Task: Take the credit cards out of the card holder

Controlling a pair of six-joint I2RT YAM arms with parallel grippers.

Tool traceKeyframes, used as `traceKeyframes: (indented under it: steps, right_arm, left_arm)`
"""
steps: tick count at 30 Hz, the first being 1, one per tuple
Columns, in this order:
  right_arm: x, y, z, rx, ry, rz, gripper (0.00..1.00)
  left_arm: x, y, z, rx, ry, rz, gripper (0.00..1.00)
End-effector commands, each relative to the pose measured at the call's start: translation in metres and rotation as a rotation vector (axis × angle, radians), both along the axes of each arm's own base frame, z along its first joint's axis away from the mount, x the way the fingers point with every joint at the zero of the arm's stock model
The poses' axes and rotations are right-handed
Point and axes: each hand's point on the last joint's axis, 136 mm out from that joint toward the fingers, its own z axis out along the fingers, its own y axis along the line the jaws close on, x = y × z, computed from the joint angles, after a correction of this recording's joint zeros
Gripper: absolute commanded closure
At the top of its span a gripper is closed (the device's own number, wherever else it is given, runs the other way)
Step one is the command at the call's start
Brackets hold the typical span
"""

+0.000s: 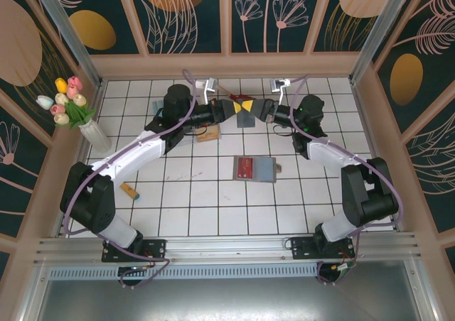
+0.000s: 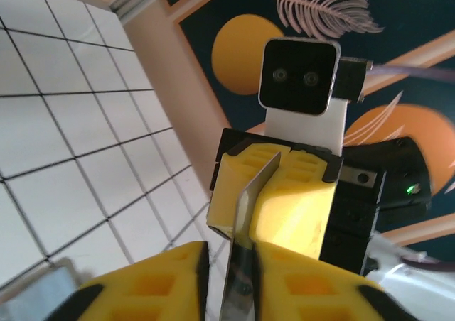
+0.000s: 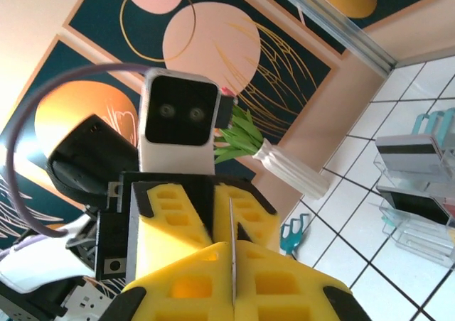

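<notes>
The card holder [image 1: 263,170] lies open and flat on the tiles in the middle of the table, with a red credit card [image 1: 245,167] on its left panel. Above the far tiles my two grippers meet tip to tip. My right gripper [image 1: 257,109] [image 3: 232,253] is shut on the edge of a thin credit card [image 3: 232,218] [image 2: 245,214], seen edge-on. My left gripper [image 1: 229,109] [image 2: 231,253] stands slightly open around the card's other end. One of its fingers [image 2: 306,285] touches the card; the other stands a little apart from it.
A clear divided tray [image 3: 419,225] with cards standing in its slots sits on the tiles. A white vase of tulips [image 1: 92,133] stands at the left wall, a teal toy rake [image 3: 291,236] near it. A small orange object [image 1: 129,190] lies at the front left.
</notes>
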Motion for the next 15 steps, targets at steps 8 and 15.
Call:
traceKeyframes:
  steps: [8,15]
  right_arm:
    - [0.007,0.0,0.03,0.158,0.034,-0.061,0.97]
    - [0.007,0.009,0.025,0.165,0.072,-0.029,0.96]
  left_arm:
    - [-0.012,0.0,0.033,-0.194,-0.024,-0.043,0.64]
    - [-0.006,0.0,0.027,-0.178,-0.022,-0.016,0.8]
